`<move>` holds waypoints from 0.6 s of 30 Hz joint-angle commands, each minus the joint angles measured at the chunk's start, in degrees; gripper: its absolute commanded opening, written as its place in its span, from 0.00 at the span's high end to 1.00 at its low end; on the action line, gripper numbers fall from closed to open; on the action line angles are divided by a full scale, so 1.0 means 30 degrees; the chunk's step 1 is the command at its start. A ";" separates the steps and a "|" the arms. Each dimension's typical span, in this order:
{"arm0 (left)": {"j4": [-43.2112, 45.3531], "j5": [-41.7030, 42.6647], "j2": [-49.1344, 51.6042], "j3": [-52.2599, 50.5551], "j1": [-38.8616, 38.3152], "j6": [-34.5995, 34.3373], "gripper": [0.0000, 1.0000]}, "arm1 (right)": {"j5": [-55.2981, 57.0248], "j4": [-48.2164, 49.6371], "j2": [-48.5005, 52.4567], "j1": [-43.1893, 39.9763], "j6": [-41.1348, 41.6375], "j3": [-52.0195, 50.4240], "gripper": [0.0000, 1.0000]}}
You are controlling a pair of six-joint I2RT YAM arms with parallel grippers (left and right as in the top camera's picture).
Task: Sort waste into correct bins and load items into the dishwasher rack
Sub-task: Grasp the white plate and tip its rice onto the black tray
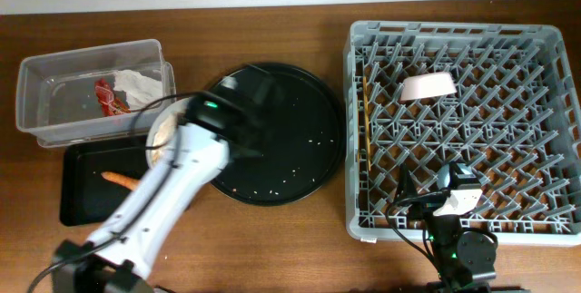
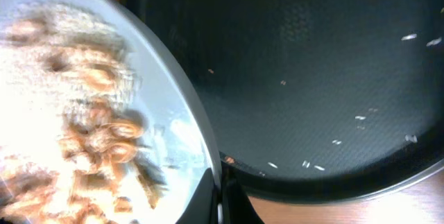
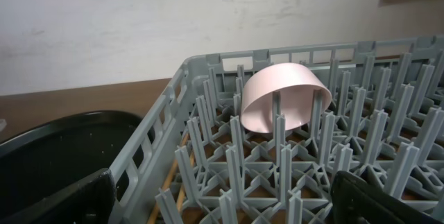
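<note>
Clear tub [image 1: 54,102] and flat black tray [image 1: 82,198] just left of left claw [image 2: 220,209]. Left claw clamped on rim of speckled plate [image 2: 173,130], shrimp [image 2: 111,148] and rice aboard; round black tray [image 2: 312,78] to its right. Right claw [image 3: 229,200] apart, over grey rack [image 1: 454,28]; white bowl [image 3: 281,102] ahead, on edge among pegs.

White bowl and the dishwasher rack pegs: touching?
Touching. The right wrist view shows the white bowl tipped on its side in the dishwasher rack, its lower edge wedged down between the upright pegs with no gap.
</note>
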 commanded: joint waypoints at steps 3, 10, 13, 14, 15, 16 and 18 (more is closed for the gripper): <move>-0.0393 0.5821 -0.0634 0.0357 0.5938 0.1741 1.00 | -0.0029 -0.0066 -0.0146 -0.0073 -0.0131 -0.0160 0.02; -0.0452 1.5875 -0.1698 -0.0539 1.3012 0.6921 1.00 | -0.0029 -0.0066 -0.0146 -0.0073 -0.0138 -0.0160 0.02; -0.1457 1.9212 -0.2368 -0.0539 1.5591 0.9041 1.00 | -0.0029 -0.0066 -0.0146 -0.0073 -0.0131 -0.0160 0.02; -0.1734 2.0349 -0.2382 -0.0546 1.6400 0.9887 0.99 | -0.0029 -0.0066 -0.0146 -0.0073 -0.0131 -0.0160 0.01; -0.2200 2.1551 -0.2382 -0.0721 1.7471 1.0841 1.00 | -0.0029 -0.0066 -0.0146 -0.0073 -0.0131 -0.0160 0.02; -0.2492 2.3044 -0.2382 -0.1188 1.8491 1.2007 0.99 | -0.0029 -0.0066 -0.0146 -0.0073 -0.0131 -0.0160 0.02; -0.2470 2.5376 -0.2419 -0.2929 2.0684 1.3551 1.00 | -0.0029 -0.0066 -0.0146 -0.0073 -0.0138 -0.0160 0.02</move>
